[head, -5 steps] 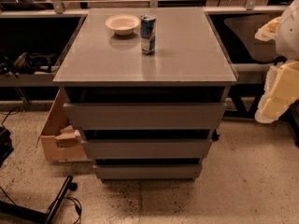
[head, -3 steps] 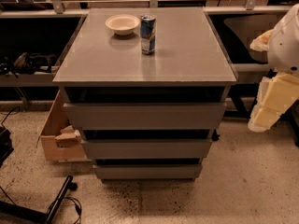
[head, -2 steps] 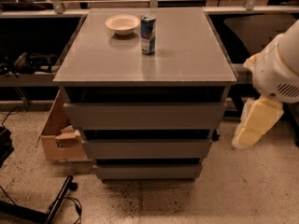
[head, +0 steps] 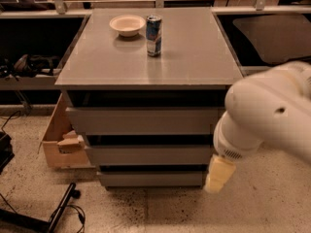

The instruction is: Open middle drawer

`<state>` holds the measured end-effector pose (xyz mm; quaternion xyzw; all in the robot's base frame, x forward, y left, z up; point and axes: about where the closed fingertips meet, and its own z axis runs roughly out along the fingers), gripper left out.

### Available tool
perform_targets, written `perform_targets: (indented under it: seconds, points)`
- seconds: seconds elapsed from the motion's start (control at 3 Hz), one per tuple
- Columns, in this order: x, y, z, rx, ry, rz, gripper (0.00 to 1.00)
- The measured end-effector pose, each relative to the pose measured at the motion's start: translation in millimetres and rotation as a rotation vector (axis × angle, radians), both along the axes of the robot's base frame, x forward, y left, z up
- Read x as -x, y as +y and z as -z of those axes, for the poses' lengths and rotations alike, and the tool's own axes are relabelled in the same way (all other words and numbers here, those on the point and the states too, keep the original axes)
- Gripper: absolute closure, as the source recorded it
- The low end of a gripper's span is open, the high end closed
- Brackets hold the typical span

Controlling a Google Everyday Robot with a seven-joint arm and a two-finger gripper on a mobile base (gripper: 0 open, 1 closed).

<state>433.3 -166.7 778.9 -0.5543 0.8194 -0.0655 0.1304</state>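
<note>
The grey cabinet has three stacked drawer fronts. The middle drawer is the flat, handleless front of medium height between the taller top front and the shorter bottom front. All three sit closed. My white arm reaches in from the right. Its cream-coloured gripper hangs low, just right of the cabinet's right front corner, level with the lower two drawers and not touching them.
A white bowl and a blue drink can stand at the back of the cabinet top. A cardboard box sits on the floor to the left. Black cables and a stand lie at the lower left.
My arm has swung in from the right edge, down and to the left. The gripper has dropped from beside the cabinet top to beside the lower drawers. The drawers have not moved.
</note>
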Motion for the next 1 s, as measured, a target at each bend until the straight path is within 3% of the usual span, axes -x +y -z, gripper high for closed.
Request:
perform_targets:
  seconds: [0.33,0.67,1.0]
  points:
    - [10,0,106,0.071,0.09,-0.025,0.0]
    - [10,0,105,0.069,0.089,-0.025,0.0]
    - [7,17,151,0.071,0.128,-0.048,0.0]
